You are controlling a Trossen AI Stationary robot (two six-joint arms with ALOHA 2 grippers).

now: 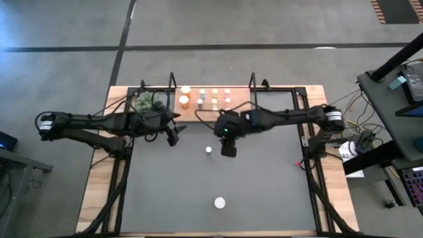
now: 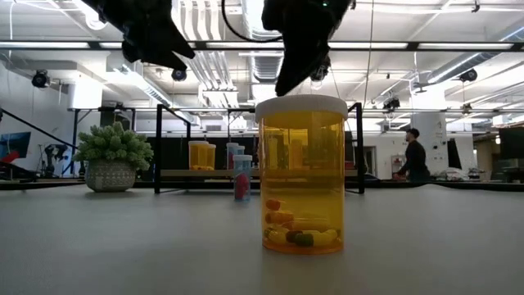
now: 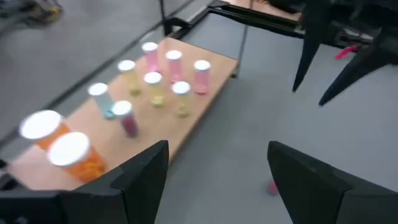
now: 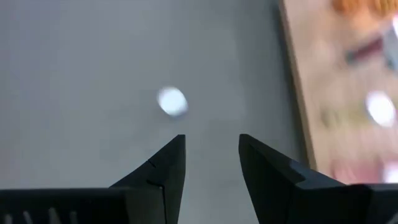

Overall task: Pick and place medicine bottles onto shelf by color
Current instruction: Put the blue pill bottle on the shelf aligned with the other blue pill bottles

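The table mat [image 1: 264,192] takes up most of the bench, and the shelf [image 1: 198,114] is sat along its far edge, already loaded with small bottles plus two wider orange ones at its left end.

Two bottles are left out on the mat. The big orange bottle [image 1: 219,203] is parked upright near the front edge, well apart from both arms. The small bottle [image 1: 209,150] is stood upright too, long axis vertical, white cap up, closer to the shelf.

That small one looks like the next pick. It's found just to the left of the right gripper [image 1: 228,149], which is hung above the mat with its fingers part-open and nothing held.

The left gripper [image 1: 173,139] is parked near the shelf's front edge, jaws wide, empty, and farther from that bottle.
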